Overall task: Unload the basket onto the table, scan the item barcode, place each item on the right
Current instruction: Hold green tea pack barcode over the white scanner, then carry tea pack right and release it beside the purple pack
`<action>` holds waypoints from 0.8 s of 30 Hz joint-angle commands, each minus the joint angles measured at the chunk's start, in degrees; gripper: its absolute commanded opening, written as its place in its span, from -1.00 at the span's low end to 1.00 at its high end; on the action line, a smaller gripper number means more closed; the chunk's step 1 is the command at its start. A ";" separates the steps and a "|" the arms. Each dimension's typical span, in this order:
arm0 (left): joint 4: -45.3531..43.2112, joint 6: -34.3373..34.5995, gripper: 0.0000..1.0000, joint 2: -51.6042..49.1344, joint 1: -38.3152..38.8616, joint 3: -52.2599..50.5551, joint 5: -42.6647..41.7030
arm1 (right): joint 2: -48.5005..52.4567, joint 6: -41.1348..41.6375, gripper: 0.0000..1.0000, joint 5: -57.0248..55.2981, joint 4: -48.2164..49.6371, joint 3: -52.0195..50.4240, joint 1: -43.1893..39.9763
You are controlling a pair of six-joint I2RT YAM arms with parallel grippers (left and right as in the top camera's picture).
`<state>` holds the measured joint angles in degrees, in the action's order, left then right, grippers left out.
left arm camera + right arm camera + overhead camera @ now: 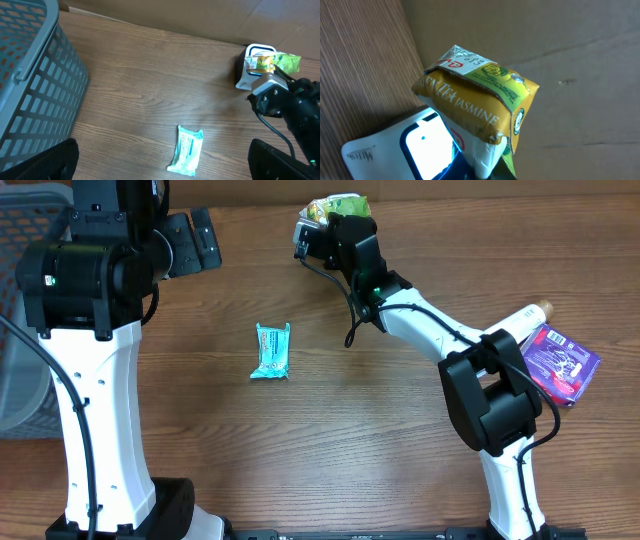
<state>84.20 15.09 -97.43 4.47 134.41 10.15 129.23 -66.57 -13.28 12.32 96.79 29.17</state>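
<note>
Jasmine tea carton (pixel 475 100) is held clamped in the right hand (pixel 338 222) just above the lit window of the barcode scanner (pixel 405 150) at the far edge of the worktop (pixel 350 430), tilted, presumably so that a printed face is turned to the reader. Beside the grey basket (pixel 30 90), the left hand (pixel 190 242) is parked with fingers wide apart and nothing in it, apparently clear of the scan. A teal packet (pixel 271 351) is seen lying mid-worktop, well apart from the scanner.

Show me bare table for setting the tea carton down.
Free: tabletop between the teal snack wrapper and the right arm's white link, and nearer, between both arm bases. Crowded: around the white barcode scanner at the far edge and the purple packet on the right.
</note>
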 commanded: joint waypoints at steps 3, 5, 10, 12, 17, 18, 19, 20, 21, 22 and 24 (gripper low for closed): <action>-0.20 0.76 0.99 -0.39 0.04 0.66 0.76 | -0.50 -0.83 -0.92 0.94 0.02 1.90 -0.96; -0.20 0.79 0.99 -0.39 0.04 0.66 0.76 | 0.15 -0.83 -0.93 0.96 0.55 1.90 -1.40; -0.20 0.76 0.99 -0.39 0.04 0.66 0.76 | 0.68 -0.79 -0.93 -0.22 1.51 1.90 -1.31; -0.20 0.79 0.99 -0.39 0.04 0.66 0.76 | 0.37 -1.03 -0.93 -1.79 3.65 1.90 -0.46; -0.20 0.79 1.00 -0.39 0.04 0.66 0.76 | -2.69 -0.76 -0.93 -4.63 5.95 1.90 1.70; -0.20 0.79 1.00 -0.39 0.04 0.66 0.76 | -3.91 -0.37 -0.93 -6.43 4.44 1.90 2.29; -0.20 0.76 0.99 -0.39 0.04 0.66 0.76 | -5.01 1.16 -0.93 -7.98 2.82 1.90 2.78; -0.20 0.79 1.00 -0.39 0.04 0.66 0.76 | -6.34 3.85 -0.93 -9.66 0.61 1.90 3.34; -0.20 0.76 1.00 -0.39 0.04 0.66 0.76 | -8.02 7.26 -0.93 -11.30 -2.99 1.90 4.11; -0.22 0.79 0.99 -0.39 0.04 0.66 0.76 | -9.70 10.32 -0.93 -12.28 -6.73 1.90 4.81; -0.22 0.79 1.00 -0.39 0.04 0.66 0.76 | -13.40 17.44 -0.93 -12.37 -15.54 1.90 6.25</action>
<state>84.25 15.09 -97.43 4.47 134.41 10.15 126.50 -60.18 -21.21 -0.10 96.82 33.28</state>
